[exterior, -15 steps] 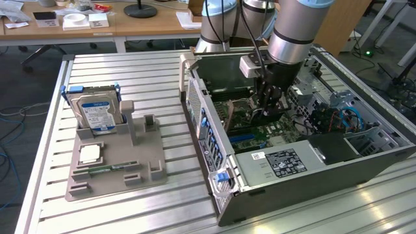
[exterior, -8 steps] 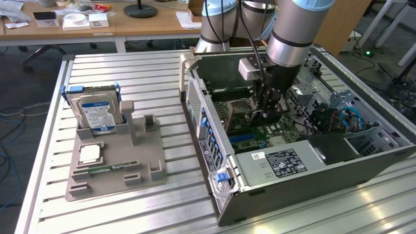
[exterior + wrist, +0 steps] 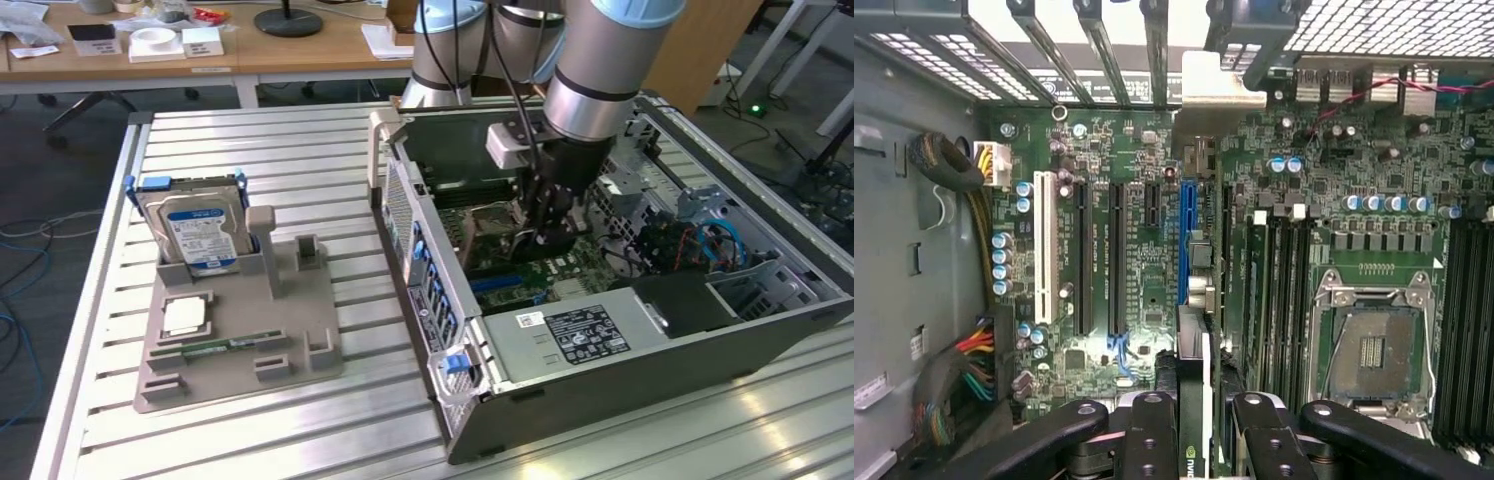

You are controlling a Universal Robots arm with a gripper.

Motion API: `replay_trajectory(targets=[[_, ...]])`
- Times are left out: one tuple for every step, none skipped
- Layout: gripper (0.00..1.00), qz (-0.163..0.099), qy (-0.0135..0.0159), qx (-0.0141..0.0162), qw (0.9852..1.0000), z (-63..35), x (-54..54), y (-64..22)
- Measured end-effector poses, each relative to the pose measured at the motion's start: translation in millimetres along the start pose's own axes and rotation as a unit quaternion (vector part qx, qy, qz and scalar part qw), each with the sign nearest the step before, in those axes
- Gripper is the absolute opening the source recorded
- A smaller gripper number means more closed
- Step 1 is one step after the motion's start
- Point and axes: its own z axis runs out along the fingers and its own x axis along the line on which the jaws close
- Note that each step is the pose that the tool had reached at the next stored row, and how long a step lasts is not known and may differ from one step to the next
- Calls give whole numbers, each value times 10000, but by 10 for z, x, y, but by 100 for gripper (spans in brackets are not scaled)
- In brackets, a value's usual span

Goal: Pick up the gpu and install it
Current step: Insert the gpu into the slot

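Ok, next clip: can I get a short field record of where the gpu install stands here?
gripper: gripper shut on the gpu, inside the open computer case
gpu: held on edge over the motherboard, in line with the blue slot
seated: cannot tell
on grey fixture: hard drive, memory stick

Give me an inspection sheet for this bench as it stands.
Surface: ribbed metal table carrying a grey parts holder and an open computer case.
Job's things: gpu held edge-on over the motherboard, in line with the blue slot.
Clutter: hard drive, CPU and memory stick in the holder.
Grippers: the gripper is shut on the gpu, inside the case.
Cables: coloured wire bundle and blue cables inside the case.
Surroundings: wooden desks beyond the table.
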Motion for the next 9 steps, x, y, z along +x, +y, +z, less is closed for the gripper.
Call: replay_trajectory(targets=[[26,0,0,1,10000,2,0,8],[26,-1,-1,2,10000,3,-1,15],[26,-1,-1,2,10000,4,-1,18],[26,-3,-1,2,10000,4,-1,18],[26,-3,-1,2,10000,4,-1,19],[26,-4,-1,2,10000,4,-1,21],[26,-3,-2,3,10000,5,-1,26],[26,-4,-2,4,10000,5,0,32],[26,-6,-2,5,10000,5,0,39]])
